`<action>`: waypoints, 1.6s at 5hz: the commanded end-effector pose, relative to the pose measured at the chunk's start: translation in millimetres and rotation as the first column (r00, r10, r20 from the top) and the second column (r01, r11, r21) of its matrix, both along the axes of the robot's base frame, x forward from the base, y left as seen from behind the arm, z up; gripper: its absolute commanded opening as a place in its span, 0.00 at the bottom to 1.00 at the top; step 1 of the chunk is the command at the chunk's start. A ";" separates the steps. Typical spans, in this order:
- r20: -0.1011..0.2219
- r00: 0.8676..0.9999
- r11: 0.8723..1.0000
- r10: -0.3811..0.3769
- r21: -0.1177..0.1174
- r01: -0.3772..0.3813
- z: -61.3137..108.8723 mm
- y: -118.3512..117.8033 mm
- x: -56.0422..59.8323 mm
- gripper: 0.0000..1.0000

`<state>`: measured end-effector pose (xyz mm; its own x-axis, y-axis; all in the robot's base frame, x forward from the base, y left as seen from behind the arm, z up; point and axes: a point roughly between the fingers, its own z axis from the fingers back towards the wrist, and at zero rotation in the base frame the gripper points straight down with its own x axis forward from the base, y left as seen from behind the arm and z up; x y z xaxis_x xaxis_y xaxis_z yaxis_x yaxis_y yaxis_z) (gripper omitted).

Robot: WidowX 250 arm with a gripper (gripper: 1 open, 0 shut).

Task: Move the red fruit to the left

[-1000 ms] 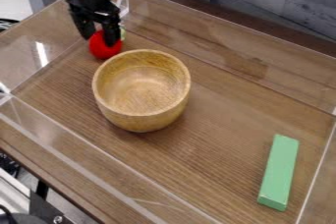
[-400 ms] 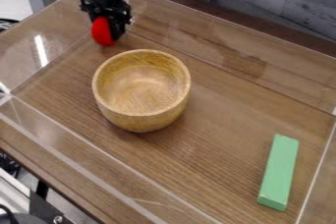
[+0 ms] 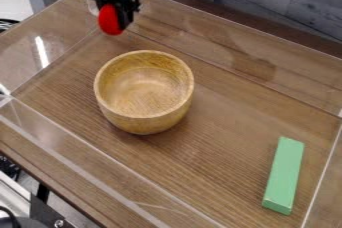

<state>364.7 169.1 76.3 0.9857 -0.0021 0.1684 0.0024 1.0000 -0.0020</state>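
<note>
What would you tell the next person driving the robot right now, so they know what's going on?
Gripper: the black gripper is at the far edge, its fingers around the round bright-red toy fruit.
Where: the fruit is beyond the round tan wooden bowl; the flat green block lies at the right.
Done: fruit seems gripped.
Left: finish moving it right, then let go.

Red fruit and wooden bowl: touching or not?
Apart. The camera view shows bare table surface between the red fruit and the far side of the wooden bowl's rim.
</note>
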 end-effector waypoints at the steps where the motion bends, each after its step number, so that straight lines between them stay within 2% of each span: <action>1: 0.090 0.994 0.998 -0.061 0.028 0.059 42.8 -40.6 8.0 0.00; 2: 0.091 0.987 0.991 -0.136 0.017 0.135 44.0 -90.4 3.7 0.00; 6: 0.073 0.987 0.989 -0.146 -0.007 0.147 26.9 -252.0 7.8 0.00; 7: 0.062 0.984 0.986 -0.165 -0.007 0.165 22.6 -279.7 12.5 0.00; 8: 0.050 0.987 0.988 -0.153 -0.001 0.153 7.9 -288.2 12.8 0.00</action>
<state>368.2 -115.7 61.5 0.9766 -0.1558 0.1480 0.1568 0.9876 0.0048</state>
